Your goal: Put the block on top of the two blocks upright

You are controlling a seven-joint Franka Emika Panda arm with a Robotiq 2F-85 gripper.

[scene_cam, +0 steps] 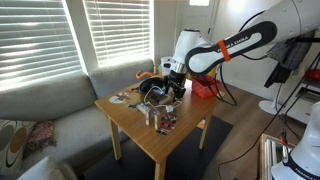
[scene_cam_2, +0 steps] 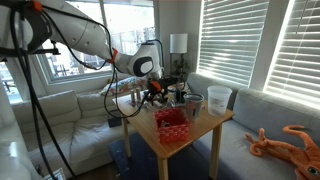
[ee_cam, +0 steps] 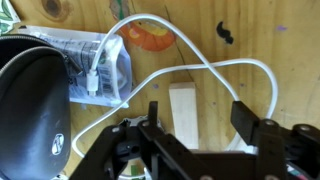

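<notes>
Wrist view: block (ee_cam: 185, 112) lies flat between the jaws, long axis crosswise to their closing.
Gripper (ee_cam: 198, 110): wide open, empty.

No text, brand, number or sign is being shown legibly in any view. In the wrist view, a small pale mark (ee_cam: 57, 143) is being displayed on the black case (ee_cam: 30, 95), well to the left of the fingers (ee_cam: 245, 113), but it is too small to be read. Small print too blurred to be read is being shown in the clear bag (ee_cam: 105, 70) lying above and to the left of the fingers on the table (ee_cam: 285, 45). In both exterior views the things on the table are being pictured too small for any lettering to be told.
</notes>
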